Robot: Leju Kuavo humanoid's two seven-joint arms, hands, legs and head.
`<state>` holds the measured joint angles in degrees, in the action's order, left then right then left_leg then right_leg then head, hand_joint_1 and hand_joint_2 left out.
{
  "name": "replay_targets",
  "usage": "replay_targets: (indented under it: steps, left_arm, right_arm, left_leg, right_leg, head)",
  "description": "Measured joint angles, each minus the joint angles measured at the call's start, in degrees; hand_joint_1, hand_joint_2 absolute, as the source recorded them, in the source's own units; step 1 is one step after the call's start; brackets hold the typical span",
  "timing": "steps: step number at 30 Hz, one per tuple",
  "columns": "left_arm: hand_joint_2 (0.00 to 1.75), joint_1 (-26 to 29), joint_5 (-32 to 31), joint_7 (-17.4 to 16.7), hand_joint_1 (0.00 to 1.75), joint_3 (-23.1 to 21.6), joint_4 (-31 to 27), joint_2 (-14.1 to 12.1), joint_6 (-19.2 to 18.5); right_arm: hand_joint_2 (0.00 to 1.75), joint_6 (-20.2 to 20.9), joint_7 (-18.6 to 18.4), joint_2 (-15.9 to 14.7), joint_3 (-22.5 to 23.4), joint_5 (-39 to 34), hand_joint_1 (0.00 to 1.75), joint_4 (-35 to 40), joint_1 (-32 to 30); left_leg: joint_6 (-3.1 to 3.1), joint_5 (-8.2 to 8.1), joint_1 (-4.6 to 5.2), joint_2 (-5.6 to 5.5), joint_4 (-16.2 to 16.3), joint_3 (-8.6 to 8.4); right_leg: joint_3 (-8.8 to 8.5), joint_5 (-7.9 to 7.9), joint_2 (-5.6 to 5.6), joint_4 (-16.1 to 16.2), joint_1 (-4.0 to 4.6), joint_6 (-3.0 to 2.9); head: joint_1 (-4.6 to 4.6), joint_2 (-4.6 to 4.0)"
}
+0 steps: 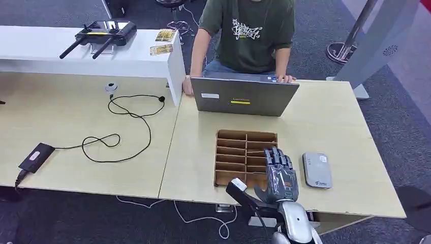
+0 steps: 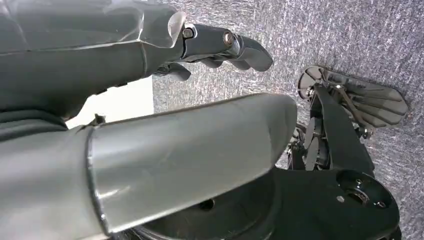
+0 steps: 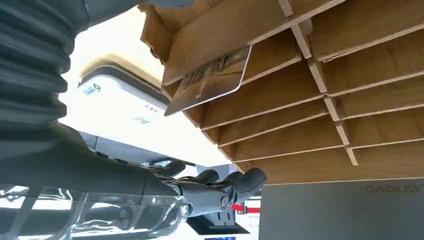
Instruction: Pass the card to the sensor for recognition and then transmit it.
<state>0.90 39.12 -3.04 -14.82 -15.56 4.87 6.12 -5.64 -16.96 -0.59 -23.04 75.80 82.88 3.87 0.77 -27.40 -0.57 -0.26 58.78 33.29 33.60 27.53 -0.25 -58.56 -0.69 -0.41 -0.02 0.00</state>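
Note:
A brown slotted box [image 1: 239,155] stands on the light wooden table, in front of the laptop. In the right wrist view a card [image 3: 210,82] sticks out of one of the slots of the box [image 3: 320,105], tilted. The grey-and-white sensor [image 1: 316,170] lies flat just to the right of the box, and the sensor [image 3: 120,112] shows beyond the card. My right hand [image 1: 278,175] hovers over the box's right front part, between box and sensor. Its fingers [image 3: 220,187] are stretched out and hold nothing. My left hand [image 2: 150,65] hangs over the grey carpet with nothing in it.
A grey laptop [image 1: 244,96] stands behind the box, with a person in a green shirt [image 1: 249,30] at it, hands at its sides. A black cable [image 1: 127,127] and adapter [image 1: 35,156] lie at the left. A white shelf [image 1: 30,48] carries a controller [image 1: 99,34] and two cards [image 1: 163,41].

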Motion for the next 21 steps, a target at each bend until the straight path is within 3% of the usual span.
replay_targets:
  steps: [9,10,11,12,13,14,15,21]
  left_arm:
    - [0.00,0.0,0.3,-0.1,0.00,0.0,0.0,0.0,0.0]
    - [0.00,0.0,0.3,-0.1,0.00,0.0,0.0,0.0,0.0]
    - [0.00,0.0,0.3,-0.1,0.00,0.0,0.0,0.0,0.0]
    - [0.00,0.0,0.4,-0.1,0.00,0.0,0.0,0.0,0.0]
    - [0.00,0.0,0.5,-0.1,0.00,0.0,0.0,0.0,0.0]
    - [0.00,0.0,0.5,-0.1,0.00,0.0,0.0,0.0,0.0]
    - [0.00,0.0,0.5,-0.1,0.00,0.0,0.0,0.0,0.0]
    - [0.00,0.0,0.6,-0.2,0.00,0.0,0.0,0.0,0.0]
  right_arm:
    - [1.75,0.0,0.0,0.0,0.0,0.0,0.00,0.0,0.0]
    - [1.75,0.0,0.0,0.0,0.0,0.0,0.12,0.0,0.0]
    - [1.75,0.0,0.0,0.0,0.0,0.0,0.12,0.0,0.0]
    - [1.75,0.1,0.0,0.0,0.0,-0.1,0.45,0.0,0.0]
    - [1.75,0.1,0.0,0.0,0.0,-0.1,1.36,0.0,0.0]
    - [1.75,0.2,0.0,0.0,0.0,-0.1,1.54,0.0,0.0]
    - [1.75,0.2,0.0,0.0,0.0,-0.1,1.66,0.0,0.0]
    - [1.75,0.2,0.0,0.0,-0.1,-0.1,1.54,0.0,0.0]
  left_leg:
    - [0.00,0.00,0.00,0.00,0.0,0.00]
    - [0.00,0.00,0.00,0.00,0.0,0.00]
    - [0.00,0.00,0.00,0.00,0.0,0.00]
    - [0.00,0.00,0.00,0.00,0.0,0.00]
    - [0.00,0.00,0.00,0.00,0.0,0.00]
    - [0.00,0.00,0.00,0.00,0.0,0.00]
    - [0.00,0.00,0.00,0.00,0.0,0.00]
    - [0.00,0.00,0.00,0.00,0.0,0.00]
  right_leg:
    - [0.00,0.00,0.00,0.0,0.00,0.00]
    - [0.00,0.00,0.00,0.0,0.00,0.00]
    - [0.00,0.00,0.00,0.0,0.00,0.00]
    - [0.00,0.00,0.00,0.0,0.00,0.00]
    - [0.00,0.00,0.00,0.0,0.00,0.00]
    - [0.00,0.00,0.00,0.0,0.00,0.00]
    - [0.00,0.00,0.00,0.0,0.00,0.00]
    - [0.00,0.00,0.00,0.0,0.00,0.00]
  head:
    - [0.00,0.00]
    - [0.00,0.00]
    - [0.02,0.00]
    - [0.00,0.00]
    - [0.02,0.00]
    - [0.00,0.00]
    - [0.02,0.00]
    - [0.00,0.00]
